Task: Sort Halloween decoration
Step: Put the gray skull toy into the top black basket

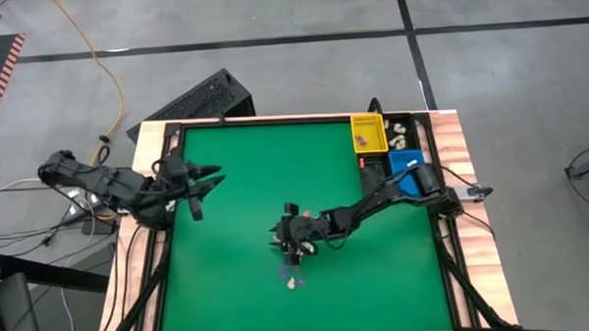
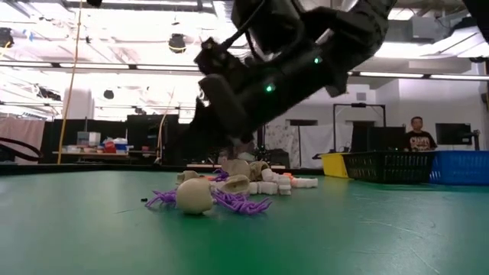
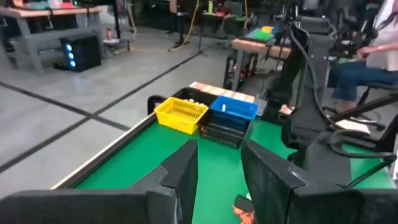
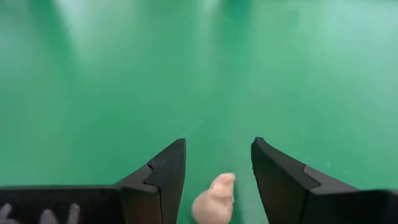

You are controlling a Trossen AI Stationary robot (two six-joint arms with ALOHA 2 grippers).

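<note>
The Halloween decoration is a small heap of cream, purple and orange trinkets lying on the green mat near its middle. In the low view a cream ball sits on the mat in front of purple spider shapes. My right gripper hangs low just beyond the heap, open. In its wrist view one cream trinket lies on the mat between the open fingers, with a gap on each side. My left gripper waits open near the table's left edge.
A yellow bin, a black bin with cream pieces and a blue bin stand at the far right corner. A large black box lies beyond the far edge. A person sits in the room behind.
</note>
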